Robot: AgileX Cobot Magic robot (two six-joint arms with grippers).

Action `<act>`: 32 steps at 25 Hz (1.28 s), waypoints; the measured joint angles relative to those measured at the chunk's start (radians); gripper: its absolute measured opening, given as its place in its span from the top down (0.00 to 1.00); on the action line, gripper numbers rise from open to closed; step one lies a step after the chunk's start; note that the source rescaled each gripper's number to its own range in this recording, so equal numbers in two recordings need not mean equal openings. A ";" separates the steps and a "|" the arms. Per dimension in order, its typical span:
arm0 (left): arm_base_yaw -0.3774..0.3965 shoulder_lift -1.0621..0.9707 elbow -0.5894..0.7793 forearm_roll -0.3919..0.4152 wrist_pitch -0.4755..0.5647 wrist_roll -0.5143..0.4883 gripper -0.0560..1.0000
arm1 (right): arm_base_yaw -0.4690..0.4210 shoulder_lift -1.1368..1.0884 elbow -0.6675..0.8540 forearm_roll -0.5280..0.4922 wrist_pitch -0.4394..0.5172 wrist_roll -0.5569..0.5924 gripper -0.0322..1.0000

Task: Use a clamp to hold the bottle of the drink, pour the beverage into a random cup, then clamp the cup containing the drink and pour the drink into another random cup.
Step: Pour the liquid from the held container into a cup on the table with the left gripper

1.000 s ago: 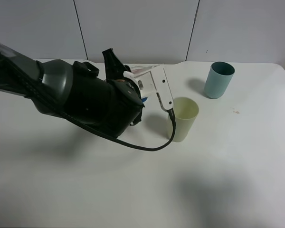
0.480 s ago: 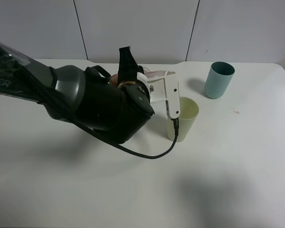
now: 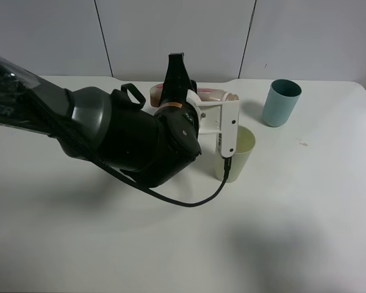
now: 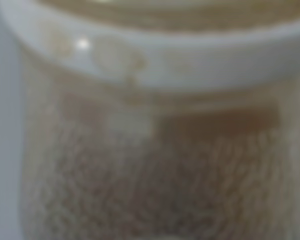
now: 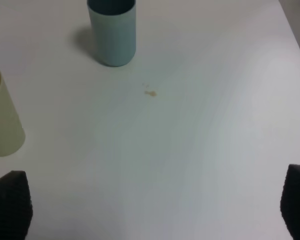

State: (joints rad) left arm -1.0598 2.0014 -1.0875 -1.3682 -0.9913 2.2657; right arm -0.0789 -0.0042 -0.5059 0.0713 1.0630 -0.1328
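Note:
My left gripper (image 3: 180, 91) is shut on a pale pink and white drink bottle (image 3: 204, 94). It holds the bottle on its side above the table, with the mouth end pointing right over the rim of the pale yellow cup (image 3: 240, 152). The bottle (image 4: 155, 150) fills the left wrist view as a blur. No liquid stream shows. The teal cup (image 3: 280, 102) stands upright at the back right. My right gripper (image 5: 152, 210) is open and empty, out of the exterior high view. The right wrist view shows the teal cup (image 5: 112, 30) and the yellow cup (image 5: 2, 120) ahead of it.
The left arm's black body (image 3: 122, 137) and its cable (image 3: 189, 201) hang over the table's middle left. A small brown stain (image 3: 302, 143) lies on the white table between the cups and the right edge; it also shows in the right wrist view (image 5: 150, 93).
My left gripper has rolled and shifted right, bringing the bottle into view on its side with its mouth over the yellow cup. The cups have not moved.

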 joint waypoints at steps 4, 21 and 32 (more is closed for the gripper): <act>0.000 0.000 0.000 0.033 -0.002 0.011 0.90 | 0.000 0.000 0.000 0.000 0.000 0.000 0.00; 0.000 0.000 0.000 0.152 -0.027 0.090 0.90 | 0.000 0.000 0.000 0.000 0.000 0.000 0.00; 0.000 0.000 0.000 0.201 -0.028 0.129 0.90 | 0.000 0.000 0.000 0.000 0.000 0.000 0.00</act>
State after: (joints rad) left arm -1.0598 2.0014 -1.0875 -1.1672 -1.0195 2.3948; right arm -0.0789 -0.0042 -0.5059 0.0713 1.0630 -0.1328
